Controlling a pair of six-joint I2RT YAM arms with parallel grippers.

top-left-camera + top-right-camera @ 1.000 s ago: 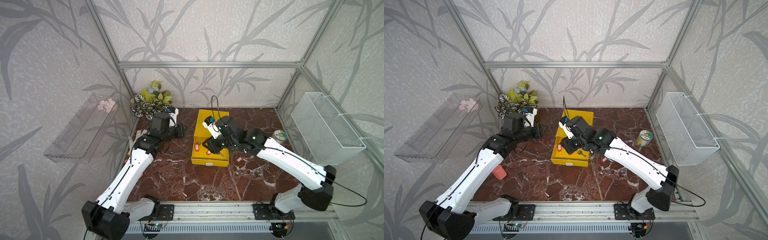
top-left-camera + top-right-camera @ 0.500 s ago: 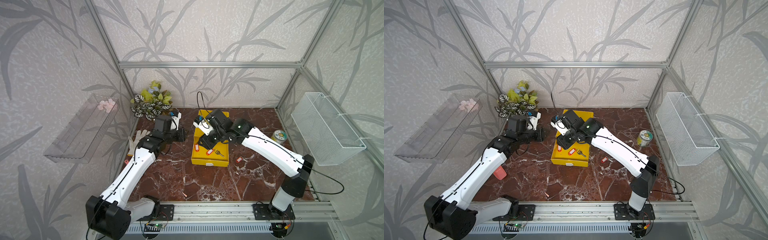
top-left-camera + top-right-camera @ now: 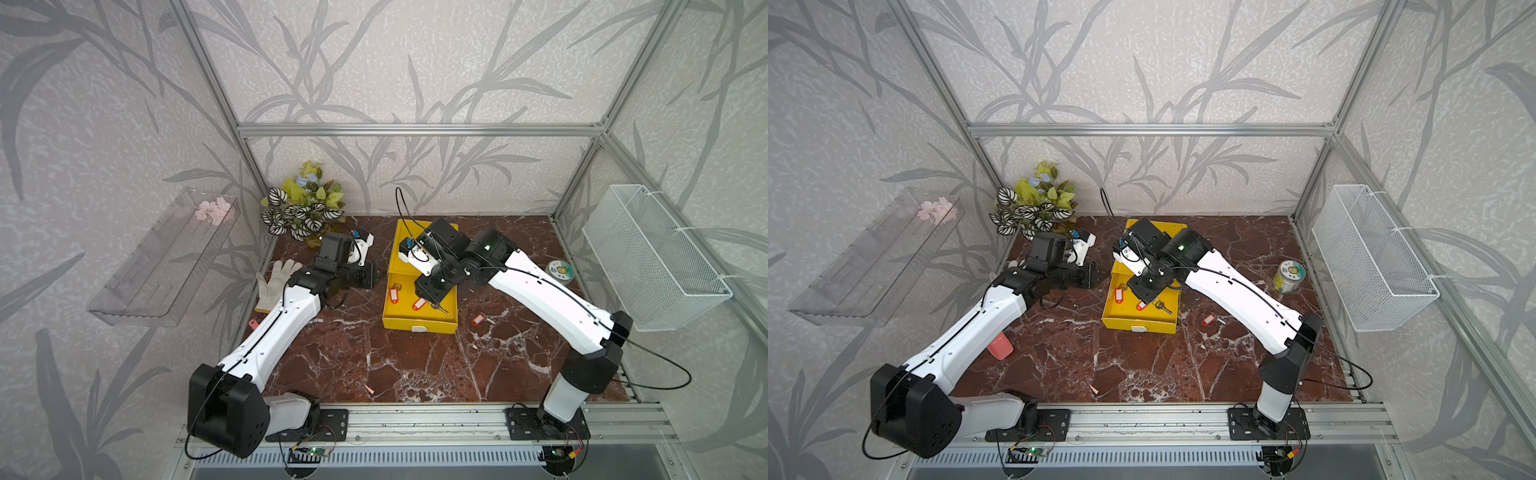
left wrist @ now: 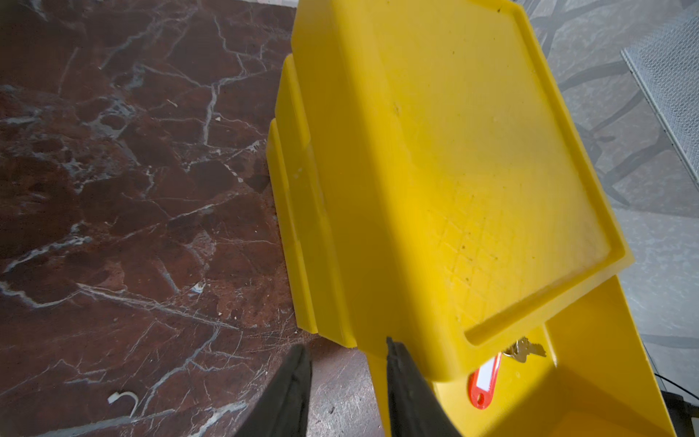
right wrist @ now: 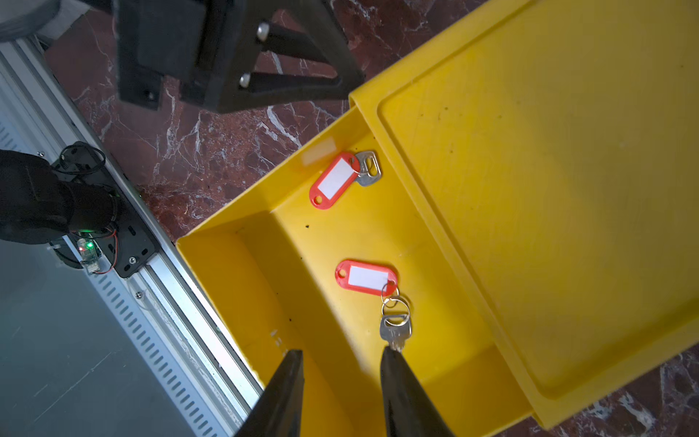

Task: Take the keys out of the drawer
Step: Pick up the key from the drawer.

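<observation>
Right gripper [image 5: 342, 352] spread and empty, poised over the pulled-out yellow drawer [image 5: 234, 272]. Just ahead of one fingertip, a silver key [image 5: 395, 333] on rings with a red tag; farther ahead, a second red-tagged key [image 5: 334, 179] near the drawer wall. Left gripper [image 4: 346, 344] likewise parted, gripping nothing, at a corner of the yellow cabinet [image 4: 454, 151]. Outside the drawer, toward the right arm's base, a third red tag [image 3: 478, 319] on the marble table [image 3: 374, 365].

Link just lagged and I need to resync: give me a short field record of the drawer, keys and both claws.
drawer: pulled open
in drawer: two red-tagged keys
on table: one red-tagged key, outside the drawer
right claw: open, empty, over drawer, close to one key
left claw: open, empty, beside yellow cabinet
</observation>
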